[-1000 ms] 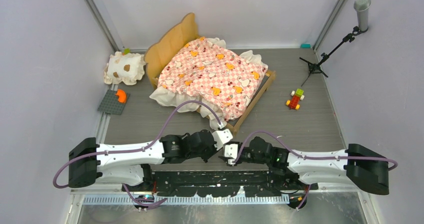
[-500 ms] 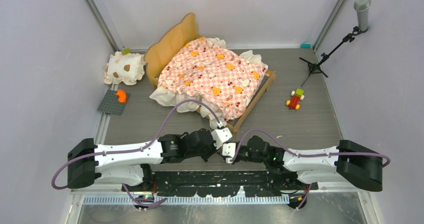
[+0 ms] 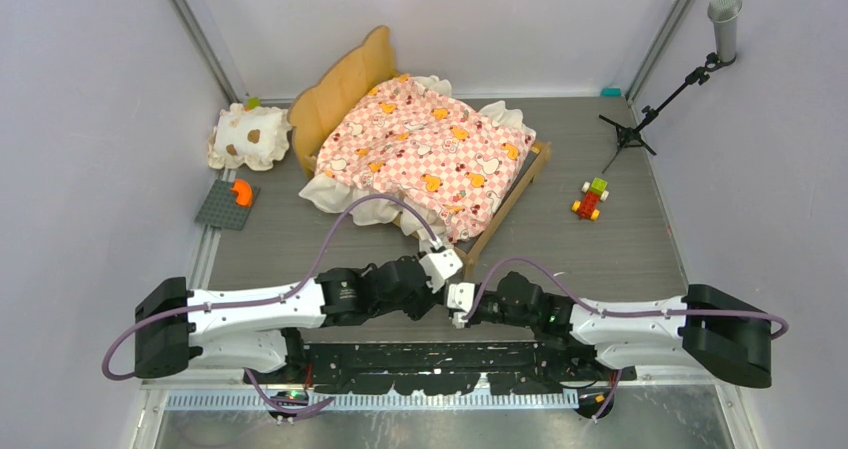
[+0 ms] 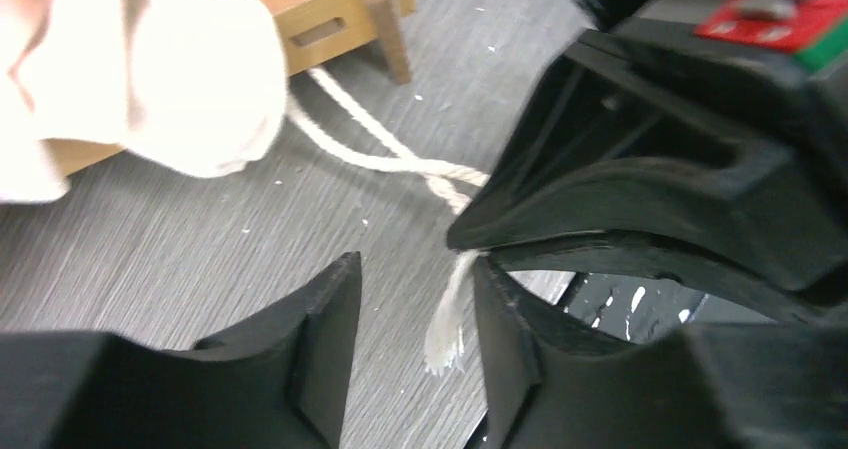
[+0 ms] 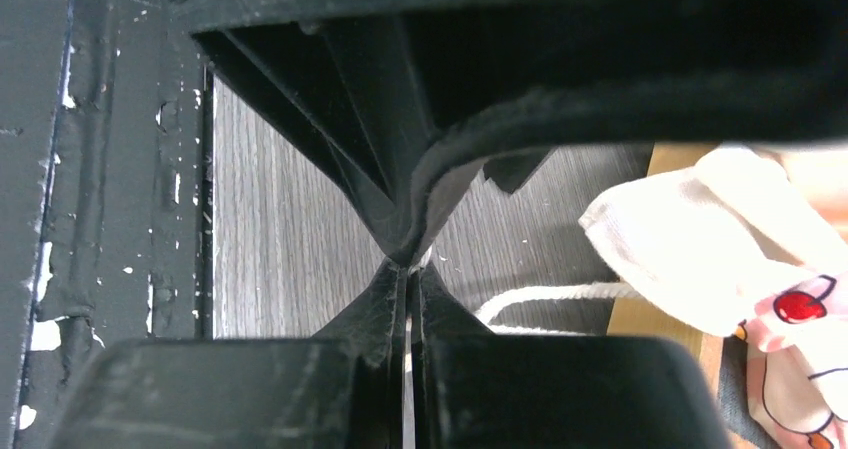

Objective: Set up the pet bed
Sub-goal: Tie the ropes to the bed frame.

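Observation:
The pet bed point(image 3: 425, 149) stands at the back middle, its wavy headboard point(image 3: 340, 89) at the left and the pink checkered mattress on it. A white cord point(image 4: 380, 154) runs from the bed's near corner point(image 4: 330, 19) to both grippers, which meet tip to tip just in front of it. My right gripper point(image 5: 408, 269) is shut on the cord point(image 5: 560, 294), with a thin white strand pinched between its fingers. My left gripper point(image 4: 415, 269) is open. The cord's frayed end point(image 4: 445, 329) hangs free beside its right finger.
A cream spotted pillow point(image 3: 248, 137) lies left of the headboard. Near it is a grey baseplate point(image 3: 228, 204) with an orange piece. A small brick car point(image 3: 591, 199) and a microphone stand point(image 3: 660, 104) are at the right. Walls enclose three sides.
The left gripper has opened and let go of the cord. The right gripper has closed on the cord, right at the left gripper's tips.

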Available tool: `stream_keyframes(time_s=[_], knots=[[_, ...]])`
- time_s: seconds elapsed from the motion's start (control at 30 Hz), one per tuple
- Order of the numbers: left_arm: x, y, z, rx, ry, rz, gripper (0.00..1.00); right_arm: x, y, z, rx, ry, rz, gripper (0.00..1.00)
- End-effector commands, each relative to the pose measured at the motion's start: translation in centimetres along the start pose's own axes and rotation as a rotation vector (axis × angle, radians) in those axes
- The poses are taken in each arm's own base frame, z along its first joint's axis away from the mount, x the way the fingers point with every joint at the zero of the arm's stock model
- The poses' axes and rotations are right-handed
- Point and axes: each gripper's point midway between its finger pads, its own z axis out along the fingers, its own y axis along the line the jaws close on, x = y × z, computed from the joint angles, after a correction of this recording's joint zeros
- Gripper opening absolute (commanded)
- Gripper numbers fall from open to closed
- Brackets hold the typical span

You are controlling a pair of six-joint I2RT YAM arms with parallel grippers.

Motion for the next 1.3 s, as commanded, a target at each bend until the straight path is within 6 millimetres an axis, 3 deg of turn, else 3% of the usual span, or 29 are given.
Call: stream_keyframes(time_s=[0.0,0.2,0.4,0.73,1.1,1.27], knots=[[-4.3,2.0,-1.3,-0.102,-0.154,-0.112,0.52,-1.6,-1.2,-0.5,0.066,-0.050,0.065,0.01],[-5.4,4.4,-1.7,-0.100,-0.254,-0.311,0.62,-0.6,-0.7,-1.2,0.061,-0.030,0.073,0.01],[-5.1,6.5,-0.9,-0.096,-0.312,-0.472,0.67,-0.4,-0.2,-1.8,0.033,-0.016,0.055,0.01],[-3.4,4.8,3.0,0.010,-0.294,-0.559,0.63,-1.2,0.3,-2.7,0.018,-0.067,0.077,0.01],[-2.4,7.2,5.1,-0.138,-0.290,-0.640,0.64,-1.6,0.4,-2.7,0.008,-0.074,0.082,0.01],[-2.1,7.5,6.4,-0.162,-0.271,-0.676,0.58,-1.7,0.4,-2.7,0.005,-0.078,0.083,0.01]])
